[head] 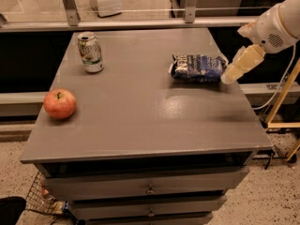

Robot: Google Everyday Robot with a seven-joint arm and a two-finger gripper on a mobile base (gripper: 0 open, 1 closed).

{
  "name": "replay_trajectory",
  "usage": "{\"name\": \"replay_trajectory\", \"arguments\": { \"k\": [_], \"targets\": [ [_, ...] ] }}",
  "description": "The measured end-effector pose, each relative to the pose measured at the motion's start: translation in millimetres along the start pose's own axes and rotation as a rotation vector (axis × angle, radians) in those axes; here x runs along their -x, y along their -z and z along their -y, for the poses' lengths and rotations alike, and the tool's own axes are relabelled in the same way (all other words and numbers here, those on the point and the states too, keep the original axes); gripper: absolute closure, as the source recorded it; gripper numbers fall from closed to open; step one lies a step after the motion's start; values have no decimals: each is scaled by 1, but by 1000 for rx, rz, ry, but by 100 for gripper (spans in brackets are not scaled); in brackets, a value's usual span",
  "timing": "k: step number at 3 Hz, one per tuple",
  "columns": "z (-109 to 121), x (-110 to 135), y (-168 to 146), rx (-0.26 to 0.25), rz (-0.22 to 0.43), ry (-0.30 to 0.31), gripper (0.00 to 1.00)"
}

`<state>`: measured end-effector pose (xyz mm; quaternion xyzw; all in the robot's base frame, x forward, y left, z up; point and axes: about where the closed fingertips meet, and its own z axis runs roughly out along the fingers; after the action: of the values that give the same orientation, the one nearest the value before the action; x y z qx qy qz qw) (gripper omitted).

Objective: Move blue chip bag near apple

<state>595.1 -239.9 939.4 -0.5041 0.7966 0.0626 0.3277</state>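
Foil blue chip bag (196,68) beside seemingly plastic gripper (230,75)

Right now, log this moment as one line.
bag: right rear of table | apple: left edge | gripper: at bag's right end | status: bag not near apple

blue chip bag (197,68) flat beside hand (228,78); apple (60,104) apart

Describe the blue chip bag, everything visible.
The blue chip bag is a small dark-blue foil packet with white lettering and pale, silvery ends, crinkled and slightly puffed. It lies flat on the gray table top, long side running left to right, near the far right corner. Nothing rests on it. The gripper hangs at its right end; whether they touch cannot be told.
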Motion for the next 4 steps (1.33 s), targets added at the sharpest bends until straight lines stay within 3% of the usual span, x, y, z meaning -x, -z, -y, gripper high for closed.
{"name": "replay_trajectory", "arguments": {
  "k": [3, 4],
  "targets": [
    [26, -9, -88, 108, 55, -62, 0],
    [28, -8, -109, 142, 91, -95, 18]
  ]
}}
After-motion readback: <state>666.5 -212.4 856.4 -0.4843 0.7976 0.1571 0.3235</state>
